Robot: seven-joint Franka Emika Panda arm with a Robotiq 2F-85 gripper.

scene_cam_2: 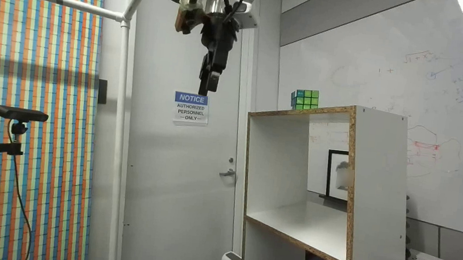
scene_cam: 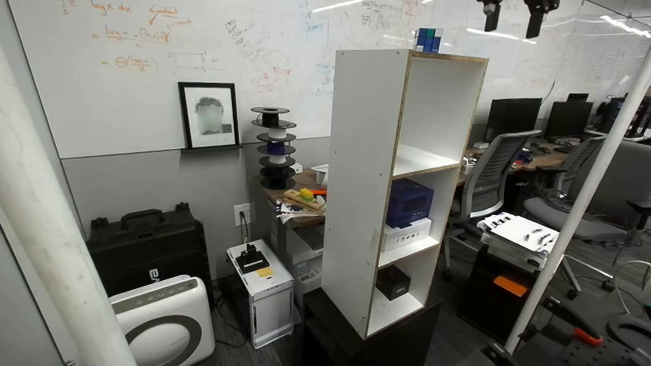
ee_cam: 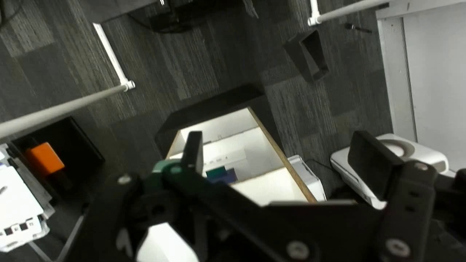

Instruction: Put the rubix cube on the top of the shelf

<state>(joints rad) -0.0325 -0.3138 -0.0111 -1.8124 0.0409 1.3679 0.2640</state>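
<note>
The rubix cube (scene_cam: pixel 428 40) sits on the top board of the shelf (scene_cam: pixel 363 184), near its front edge. In an exterior view the cube shows blue, white and green faces; it also shows with green and blue faces in an exterior view (scene_cam_2: pixel 305 100). The tall white shelf is also in view there (scene_cam_2: pixel 379 193), and its front edge shows in the wrist view (ee_cam: pixel 276 149). My gripper (scene_cam: pixel 511 32) (scene_cam_2: pixel 207 92) is open and empty, with its fingers spread wide in the wrist view (ee_cam: pixel 282 156). It hangs above shelf-top height, apart from the cube. The cube is not visible in the wrist view.
The shelf holds a dark blue-purple box (scene_cam: pixel 410 202) on a white box (scene_cam: pixel 407 235) and a black box (scene_cam: pixel 393 283) lower down. The shelf stands on a black cabinet (scene_cam: pixel 352 335). White poles (scene_cam: pixel 591 181) and a whiteboard (scene_cam: pixel 287 35) are around it.
</note>
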